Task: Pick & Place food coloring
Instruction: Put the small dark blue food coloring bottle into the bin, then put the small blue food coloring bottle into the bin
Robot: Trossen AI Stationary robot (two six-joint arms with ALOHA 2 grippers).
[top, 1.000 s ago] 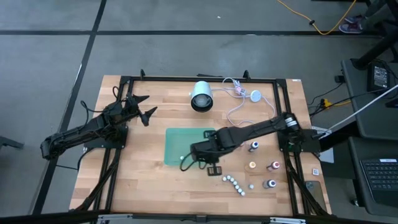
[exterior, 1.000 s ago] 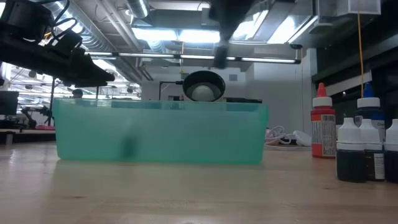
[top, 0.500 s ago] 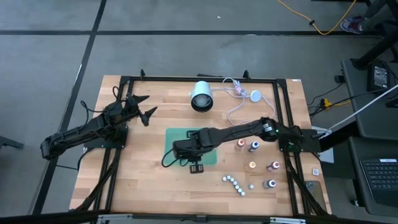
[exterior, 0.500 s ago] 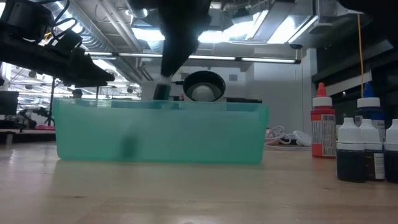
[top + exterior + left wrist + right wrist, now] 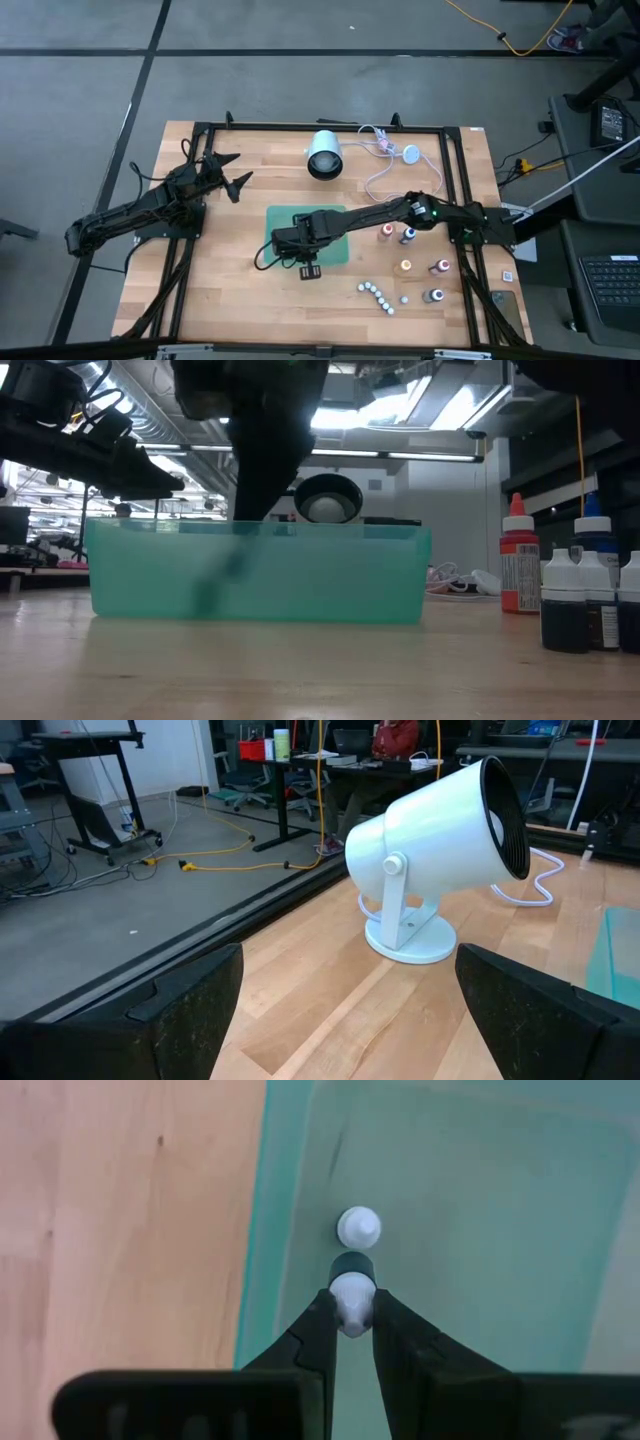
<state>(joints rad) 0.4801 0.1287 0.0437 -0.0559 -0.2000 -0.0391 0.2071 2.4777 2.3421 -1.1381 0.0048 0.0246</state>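
I am holding the right gripper [image 5: 352, 1312] over the green tray [image 5: 342, 215], near the tray's front wall, with the arm reaching across from the right side of the table. Its fingers [image 5: 312, 1340] are pinching shut on a small food coloring bottle [image 5: 352, 1292] — the pale cap is showing between the tips and a dark body just past them. In the right wrist view a second white-capped bottle [image 5: 358, 1226] is sitting on the tray floor just beyond the held bottle; I cannot tell whether the two are touching. From table height the arm is coming down into the tray behind its translucent front wall [image 5: 330, 580].

The remaining bottles are standing on the wood to the right of the tray: a red one [image 5: 387, 231] and a blue one [image 5: 408, 235] nearest it, an orange one [image 5: 405, 266] and a dark red one [image 5: 438, 267] further out, and a dark one [image 5: 433, 296] beyond those. A row of small white-capped bottles [image 5: 377, 296] is standing near them.

The left gripper [image 5: 229, 172] is waiting well to the tray's upper left, jaws spread wide and holding nothing — its wrist camera is looking at the white lamp [image 5: 440, 845] that is standing just behind the tray.
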